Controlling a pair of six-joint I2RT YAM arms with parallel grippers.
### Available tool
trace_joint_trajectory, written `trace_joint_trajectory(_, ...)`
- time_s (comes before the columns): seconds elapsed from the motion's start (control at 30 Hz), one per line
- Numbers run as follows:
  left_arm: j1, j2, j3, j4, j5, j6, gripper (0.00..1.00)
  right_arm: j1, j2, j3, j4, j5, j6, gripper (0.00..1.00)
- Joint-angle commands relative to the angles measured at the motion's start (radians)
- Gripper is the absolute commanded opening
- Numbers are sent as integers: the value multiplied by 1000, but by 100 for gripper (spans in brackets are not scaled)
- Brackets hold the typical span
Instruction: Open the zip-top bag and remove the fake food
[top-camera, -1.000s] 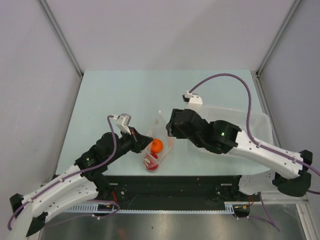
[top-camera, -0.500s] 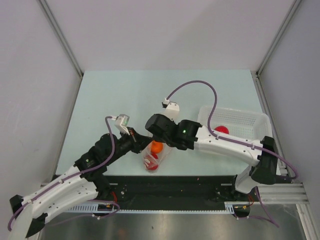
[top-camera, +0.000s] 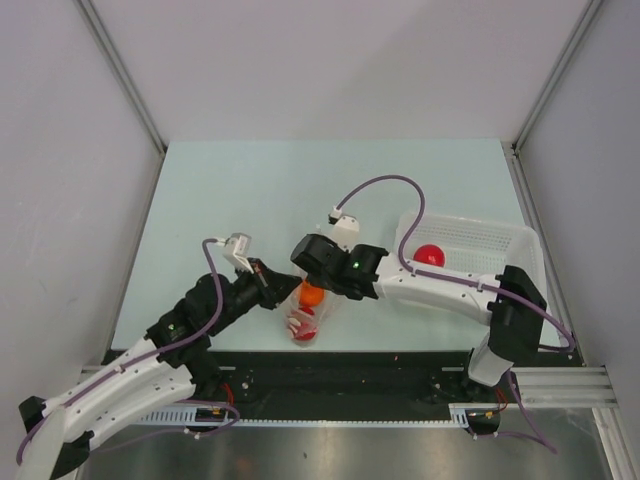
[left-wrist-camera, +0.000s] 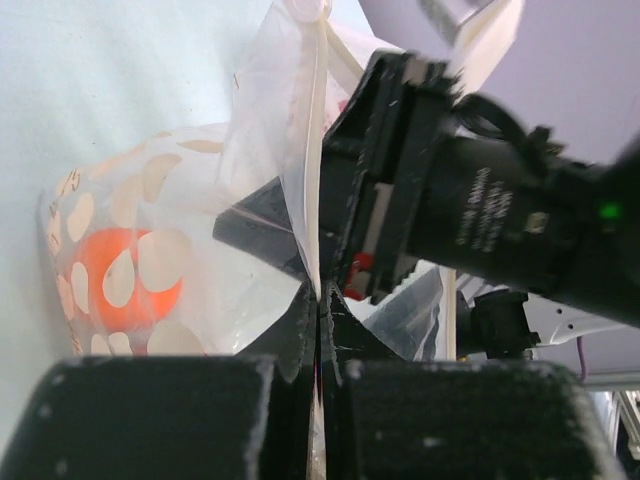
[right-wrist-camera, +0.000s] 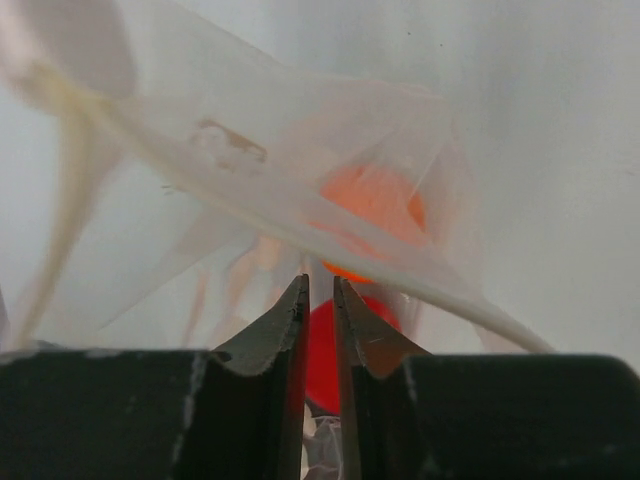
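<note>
The zip-top bag (top-camera: 322, 308), clear with white dots, lies at the near middle of the table. It holds an orange fake fruit (top-camera: 312, 296) and a red one (top-camera: 300, 327). My left gripper (top-camera: 272, 283) is shut on the bag's upper edge film (left-wrist-camera: 300, 180) and holds it up. The orange fruit (left-wrist-camera: 120, 280) shows through the film in the left wrist view. My right gripper (top-camera: 308, 272) sits at the bag's mouth, its jaws almost together and holding nothing (right-wrist-camera: 320, 290). The orange fruit (right-wrist-camera: 375, 210) and red fruit (right-wrist-camera: 320, 350) lie just beyond its tips.
A white perforated basket (top-camera: 470, 222) stands at the right of the table with one red ball fruit (top-camera: 430, 254) in it. The right arm's cable loops above the bag. The table's near edge lies just below the bag.
My right arm has moved down from above the bag to the bag's mouth. The red ball in the basket has come into view. My left gripper has kept its hold.
</note>
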Motion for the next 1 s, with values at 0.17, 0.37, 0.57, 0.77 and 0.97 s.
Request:
trace_joint_trajectory(0.17,0,14,-3,-12,-81,-32,0,-17,90,-42,133,-66,-85,28)
trace_joint_trajectory(0.37,-3,6,-17,-24,-93,-27,0,-20,146,-59,199,-120,-127,39)
trace_joint_trajectory(0.57,-3,-25,-39,-49,-118,-25,0,-27,196,-75,245,-139,-165,50)
trace_joint_trajectory(0.77,-3,-35,-63,-49,-113,-32,0,-35,261,-67,259,-126,-193,68)
trace_joint_trajectory(0.97,-3,-55,-92,-61,-113,-42,0,-46,308,-48,234,-100,-202,72)
